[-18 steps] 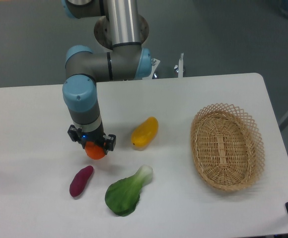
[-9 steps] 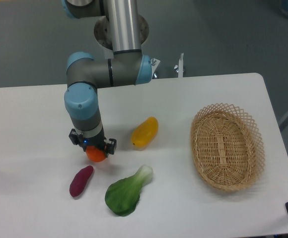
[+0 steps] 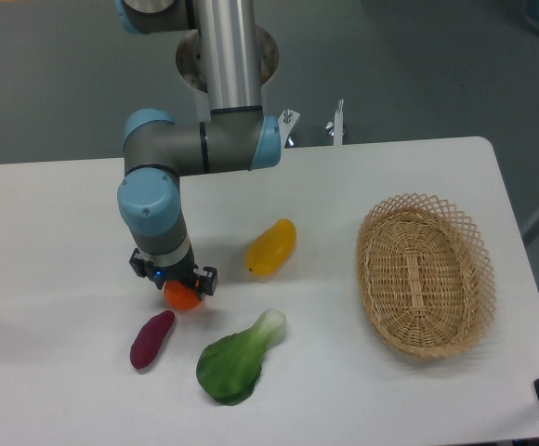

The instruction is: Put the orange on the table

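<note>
On the left, the gripper (image 3: 182, 293) hangs low over the desk (image 3: 56, 223), its jaws pinching the orange (image 3: 183, 296); whether the fruit touches the surface is hidden by the wrist; released from any height, a round fruit would probably roll toward the purple vegetable (image 3: 151, 338) just below-left, or rightward to the leafy green (image 3: 237, 360) and yellow fruit (image 3: 271, 247); the wicker basket (image 3: 425, 275) sits well apart; the fingertips themselves are hard to make out
</note>
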Tool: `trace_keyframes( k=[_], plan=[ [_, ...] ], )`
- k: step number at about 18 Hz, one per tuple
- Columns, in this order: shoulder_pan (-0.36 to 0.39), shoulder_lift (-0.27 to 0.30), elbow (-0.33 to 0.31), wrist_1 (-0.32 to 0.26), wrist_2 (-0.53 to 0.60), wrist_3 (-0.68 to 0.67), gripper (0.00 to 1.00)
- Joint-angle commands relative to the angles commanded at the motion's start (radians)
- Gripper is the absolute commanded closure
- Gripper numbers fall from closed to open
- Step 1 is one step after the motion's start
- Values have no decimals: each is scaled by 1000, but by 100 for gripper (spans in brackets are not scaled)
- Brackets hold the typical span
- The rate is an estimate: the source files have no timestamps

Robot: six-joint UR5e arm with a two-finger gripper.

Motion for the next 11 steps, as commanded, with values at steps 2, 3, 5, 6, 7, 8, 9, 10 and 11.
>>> trace_keyframes(
  k=[2,3,5,6,7,8,9,10,11],
  plan=[
    [0,5,3,0,2,3,7],
    [2,14,5,0,0,6,4],
    [2,32,26,2,2,8,1],
    [3,40,31,0,2,8,1],
    [3,54,34,0,3,8,0],
    [5,69,40,0,2,9,0],
    [9,80,47,-6,-1,9,0],
    [20,87,63,-9,-8,8,0],
    [34,89,72,-9,-9,9,0]
  ],
)
